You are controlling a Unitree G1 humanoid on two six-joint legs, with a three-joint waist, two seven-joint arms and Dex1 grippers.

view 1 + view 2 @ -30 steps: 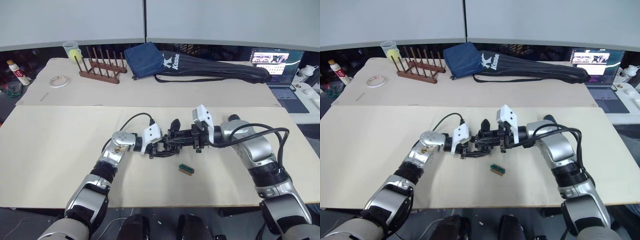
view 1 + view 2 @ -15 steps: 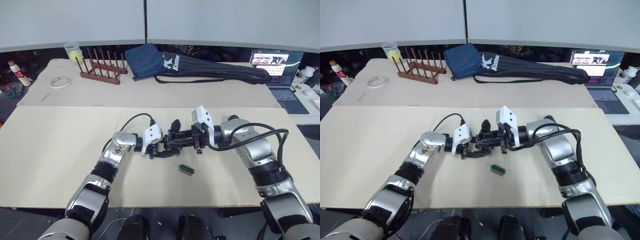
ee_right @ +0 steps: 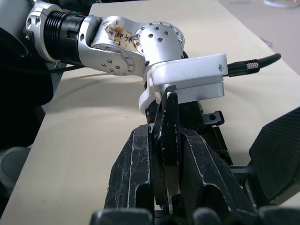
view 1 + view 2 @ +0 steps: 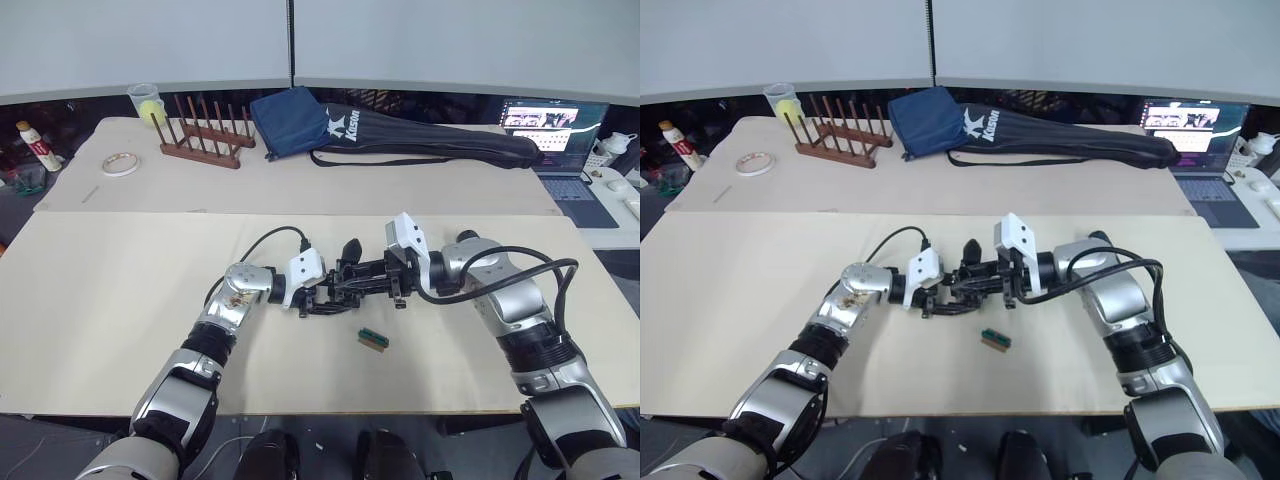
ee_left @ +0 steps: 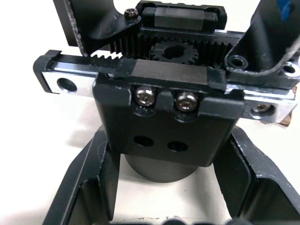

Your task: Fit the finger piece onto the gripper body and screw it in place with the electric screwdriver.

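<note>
Where the two arms meet over the pale, matte tabletop (image 4: 120, 300), the gripper body (image 4: 335, 290) is seen in the left eye view as a small black blocky mechanism with a pointed finger rising from its top. It is flanked by the left gripper (image 4: 312, 297) and the right gripper (image 4: 372, 283), both white-boxed with black fingers. A tiny green-and-red piece (image 4: 373, 339) lies on the tabletop just in front of them. On the far table, a ribbed wooden rack (image 4: 203, 135), a roll of tape (image 4: 119, 163), a soft blue pouch (image 4: 290, 120) and a long black bag (image 4: 430, 145) are spread out, with a laptop (image 4: 550, 135) at the right.

In the left wrist view, the gripper body (image 5: 168, 112) is shown close: a toothed rack and small gear along one edge, a silvery rail, and a matte black block carrying two bright screw heads above two empty holes. The left fingers (image 5: 89, 187) are clamped against its two sides.

In the right wrist view, the finger piece (image 3: 169, 140) is seen as a thin, flat black blade standing edge-on, pinched between the rough, scuffed right fingers (image 3: 133, 173). Its tip reaches the gripper body just under the left gripper's smooth white housing and studded metal wrist.
</note>
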